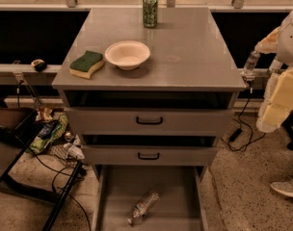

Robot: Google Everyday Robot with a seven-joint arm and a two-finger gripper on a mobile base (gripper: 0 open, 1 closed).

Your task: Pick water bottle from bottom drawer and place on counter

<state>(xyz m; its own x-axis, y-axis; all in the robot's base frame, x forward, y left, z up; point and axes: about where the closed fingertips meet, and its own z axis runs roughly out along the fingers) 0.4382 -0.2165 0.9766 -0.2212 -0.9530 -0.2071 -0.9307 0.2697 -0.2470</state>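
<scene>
The robot's hand hangs just off the right edge of the broad, smooth grey table, well above tabletop height. It's open, and not holding anything. Trouble could come low down: the small, clear, crinkled plastic water bottle lies on its side, so a glancing pinch could crumple it or send it rolling. The two grey drawers with black handles also crowd the reach from above. The bottle rests on the bare floor of the wide grey metal bottom drawer, well below the hand and toward the view's left.
</scene>
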